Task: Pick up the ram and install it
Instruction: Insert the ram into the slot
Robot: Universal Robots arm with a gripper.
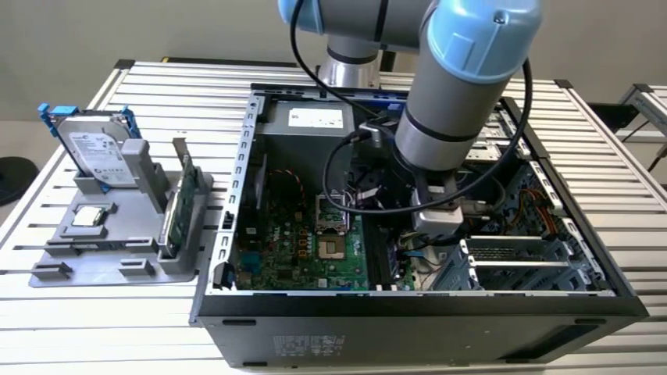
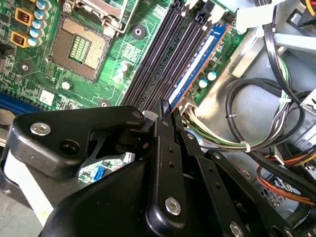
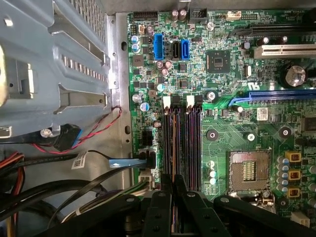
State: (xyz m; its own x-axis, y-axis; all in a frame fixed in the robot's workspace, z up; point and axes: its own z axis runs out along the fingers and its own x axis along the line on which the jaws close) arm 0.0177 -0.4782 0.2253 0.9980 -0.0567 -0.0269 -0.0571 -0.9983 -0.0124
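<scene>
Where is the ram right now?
In the second wrist view, the ram is held on edge just above the motherboard's memory slots, on the side nearest the cable bundle, between the gripper's fingers.

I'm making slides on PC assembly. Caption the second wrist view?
Gripper holding the end of the ram, edge-on above the motherboard's memory slots.

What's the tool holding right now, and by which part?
The ram, pinched at one end by the tool.
</scene>
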